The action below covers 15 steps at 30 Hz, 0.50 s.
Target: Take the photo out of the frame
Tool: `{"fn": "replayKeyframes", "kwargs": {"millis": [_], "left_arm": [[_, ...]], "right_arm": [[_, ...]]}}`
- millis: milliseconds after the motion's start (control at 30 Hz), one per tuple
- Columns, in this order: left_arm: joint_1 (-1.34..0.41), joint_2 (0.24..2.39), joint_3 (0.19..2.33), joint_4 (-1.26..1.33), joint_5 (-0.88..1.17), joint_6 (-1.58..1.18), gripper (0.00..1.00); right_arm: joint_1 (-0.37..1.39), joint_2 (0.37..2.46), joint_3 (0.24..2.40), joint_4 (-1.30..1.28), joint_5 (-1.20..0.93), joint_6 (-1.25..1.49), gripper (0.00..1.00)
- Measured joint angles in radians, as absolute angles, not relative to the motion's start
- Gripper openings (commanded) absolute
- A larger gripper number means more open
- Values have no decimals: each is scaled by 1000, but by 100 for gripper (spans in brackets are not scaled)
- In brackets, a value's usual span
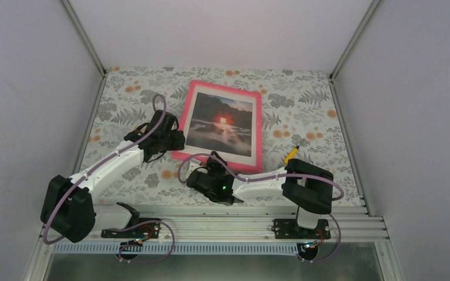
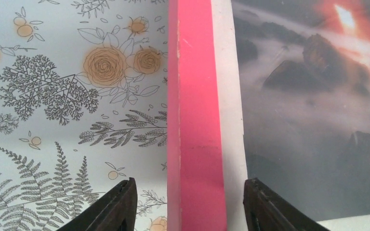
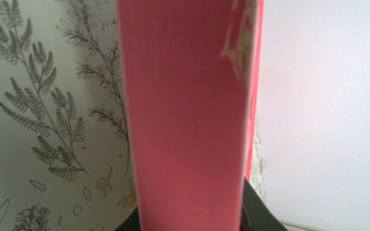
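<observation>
While the frame [image 1: 258,132] lies face up on the floral tablecloth [image 1: 304,111], the left gripper [image 1: 174,139] sits at its left rail. That wrist's camera shows the two dark fingers [image 2: 118,209] parted, one over the cloth and one over the print's side. The pink rail runs between them with a gap on each side, so the jaws stand open and hold nothing.

The frame is turned slightly askew to the table's near edge. The photo [image 1: 221,122] sits inside it, its white border against the pink rails and a red-orange sun glowing over dark cloud at the centre.

Further right, the right gripper [image 1: 214,163] meets the frame's near rail around its middle. From that wrist the pink rail fills the space between the fingers [image 3: 256,209]. They press against its sides at the bottom of the view, so the jaws are closed on the frame.
</observation>
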<state>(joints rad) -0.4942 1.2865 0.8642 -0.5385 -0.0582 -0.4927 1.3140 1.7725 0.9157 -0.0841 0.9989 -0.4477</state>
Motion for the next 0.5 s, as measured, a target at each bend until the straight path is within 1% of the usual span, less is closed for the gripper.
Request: {"fn": "replayKeyframes", "kwargs": {"millis": [133,200,367,467,500], "left_arm": [[-476,1230,866,-537,-41,-506,72],[-461,1190,866,-538,-36,-513,80],[-428,1029,877,-545,-39,-542,94],[-424,946,906,-551,-53,-557,100],[-423,924,914,-552,-57,-561,100]], "right_arm": [[1314,1732,902,-65,999,-464,4],[1314,1706,890,-54,998,-480,4],[1314,1621,866,-9,994,-518,4],[1313,1573,851,33,990,-539,4],[1312,1560,849,43,987,-546,4]]}}
